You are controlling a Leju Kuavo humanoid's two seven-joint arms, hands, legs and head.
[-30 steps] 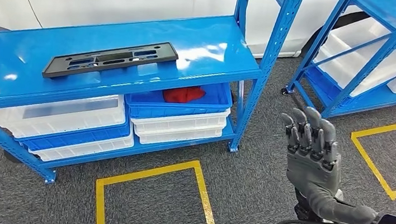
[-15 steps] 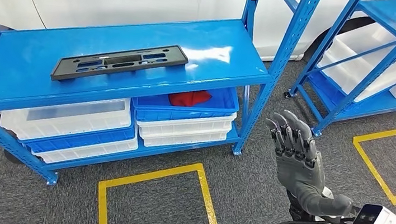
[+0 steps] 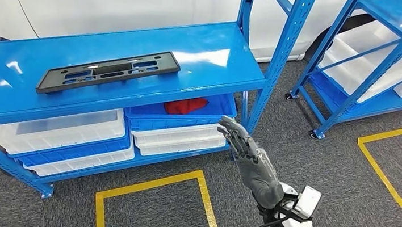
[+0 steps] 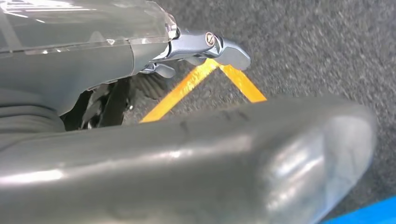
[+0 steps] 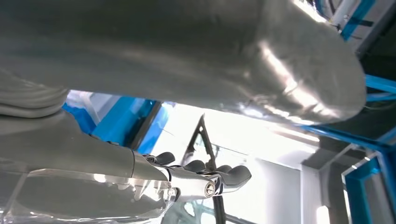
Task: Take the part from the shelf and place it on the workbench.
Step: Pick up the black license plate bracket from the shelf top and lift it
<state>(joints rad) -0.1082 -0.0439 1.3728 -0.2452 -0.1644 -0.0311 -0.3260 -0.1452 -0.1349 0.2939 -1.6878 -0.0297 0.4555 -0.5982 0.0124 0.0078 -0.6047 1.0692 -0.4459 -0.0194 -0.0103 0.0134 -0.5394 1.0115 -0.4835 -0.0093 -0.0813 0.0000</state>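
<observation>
While raised in front of the shelf, right hand (image 3: 250,159) is empty, fingers straight and apart | left hand (image 4: 187,158): grip state can't tell | black part (image 3: 109,71) flat on blue shelf (image 3: 211,52) top, well apart from hand

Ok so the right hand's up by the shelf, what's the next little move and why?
Probably reach the right hand up and toward the robot's left, to the near edge of the black part. The part lies flat and untouched on the blue shelf, while the hand hangs empty with fingers spread, below shelf level and off toward the part's right end.
</observation>
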